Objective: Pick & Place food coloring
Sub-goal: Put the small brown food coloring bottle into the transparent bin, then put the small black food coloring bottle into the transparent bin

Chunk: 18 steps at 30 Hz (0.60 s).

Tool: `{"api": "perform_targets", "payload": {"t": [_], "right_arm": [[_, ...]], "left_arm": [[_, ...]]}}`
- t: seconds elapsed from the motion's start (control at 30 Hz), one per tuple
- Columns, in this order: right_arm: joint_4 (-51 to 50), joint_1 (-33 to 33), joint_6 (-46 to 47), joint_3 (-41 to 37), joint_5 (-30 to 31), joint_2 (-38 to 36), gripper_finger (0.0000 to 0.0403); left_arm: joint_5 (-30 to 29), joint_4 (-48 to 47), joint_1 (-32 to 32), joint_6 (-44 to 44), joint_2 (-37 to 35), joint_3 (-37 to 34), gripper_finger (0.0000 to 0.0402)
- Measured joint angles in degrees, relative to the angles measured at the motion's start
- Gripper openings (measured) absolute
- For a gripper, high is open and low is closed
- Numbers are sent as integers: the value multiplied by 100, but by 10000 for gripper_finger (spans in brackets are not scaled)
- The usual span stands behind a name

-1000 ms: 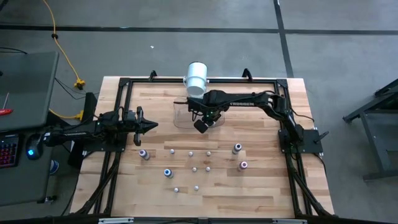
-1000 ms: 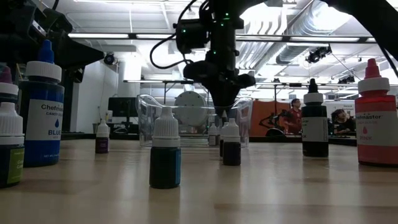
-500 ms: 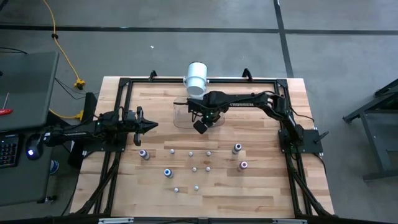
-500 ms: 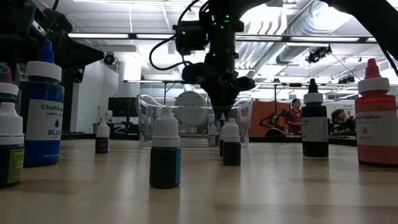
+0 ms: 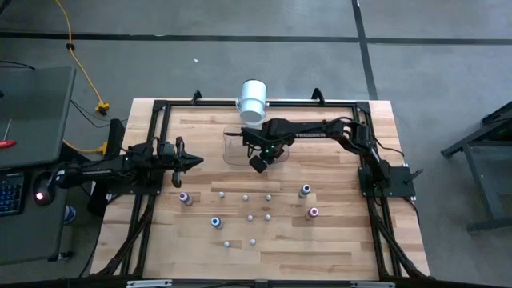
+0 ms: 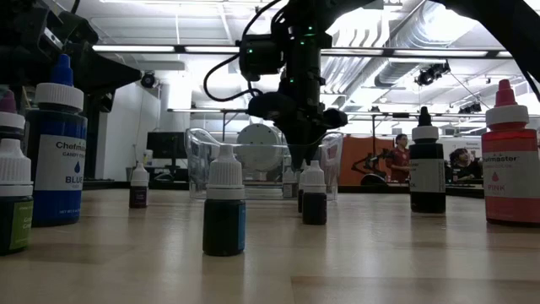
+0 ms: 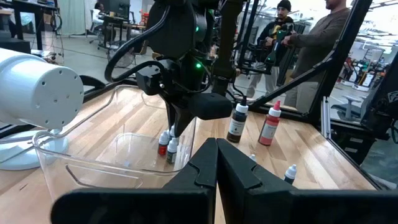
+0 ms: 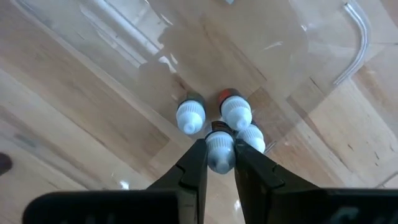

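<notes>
The right gripper (image 8: 219, 163) clenches a small food coloring bottle (image 8: 219, 147) and hangs over the clear tub (image 5: 234, 149) at upper centre, likely to drop it beside three bottles already there. The left gripper (image 5: 194, 161) waits at left, fingers together.

In the high view the tiny whitish-capped food coloring bottles (image 5: 246, 198) on the wooden counter (image 5: 336, 248) are too small to tell their colours or labels. The right gripper (image 8: 220, 163) partly hides the body of the small white-capped bottle (image 8: 219, 147) between its fingers. In the low view the tall blue-labelled bottle (image 6: 56, 150) partly hides behind a smaller bottle (image 6: 13, 196) cut off by the picture's edge, and the pink bottle (image 6: 509, 160) is clipped at the opposite edge. The left gripper (image 7: 216, 163) blocks the near wall of the clear plastic tub (image 7: 93, 165). One of the people (image 7: 323, 37) beyond the counter is cut off at the top.
</notes>
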Motion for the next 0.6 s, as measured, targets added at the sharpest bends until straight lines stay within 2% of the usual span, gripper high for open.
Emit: {"api": "perform_targets", "payload": {"t": [0.2, 0.6], "right_arm": [[2, -6, -10, 0, -4, 0, 57], [0, -6, -35, 0, -9, 0, 85]], "left_arm": [[-1, -1, -2, -2, 0, 0, 1], [-2, -1, 0, 0, 0, 0, 1]]}}
